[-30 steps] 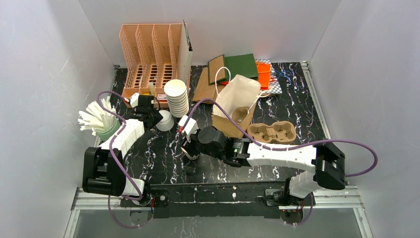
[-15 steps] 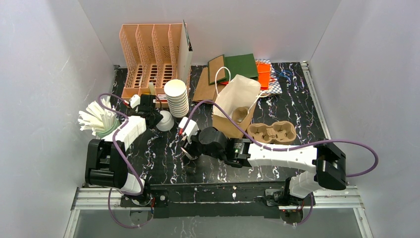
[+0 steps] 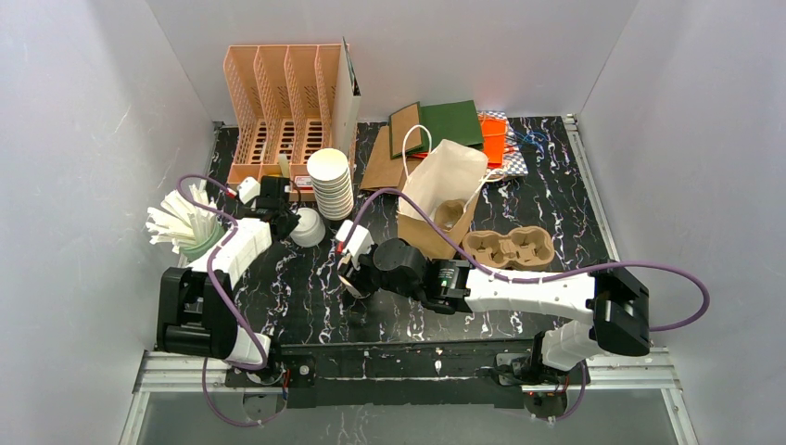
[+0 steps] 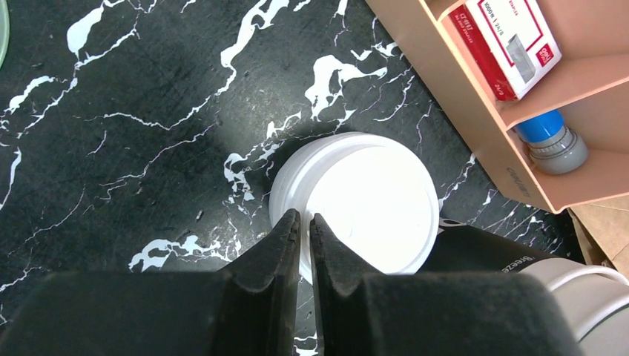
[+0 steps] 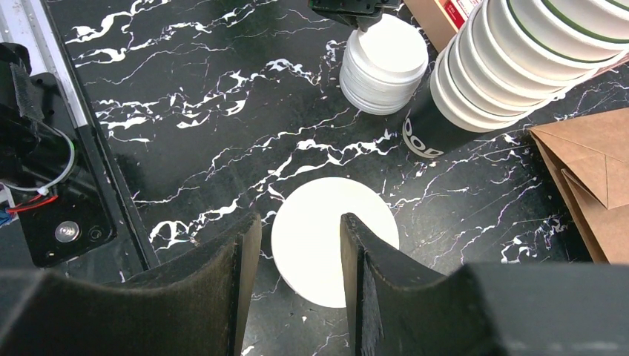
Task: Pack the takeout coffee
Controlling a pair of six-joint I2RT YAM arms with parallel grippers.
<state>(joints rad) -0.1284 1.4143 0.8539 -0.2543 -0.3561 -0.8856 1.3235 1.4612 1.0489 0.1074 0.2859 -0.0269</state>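
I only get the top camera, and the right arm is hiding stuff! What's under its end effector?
Observer: A cup with a round white top stands on the table. The right end effector hangs open over it.
Operator: Ooh! And the other arm?
Observer: The left end effector has its fingers almost together at the rim of the lid stack. I cannot tell if they pinch it.
Operator: What's at the bottom of the cup stack?
Observer: A black cup with white letters.
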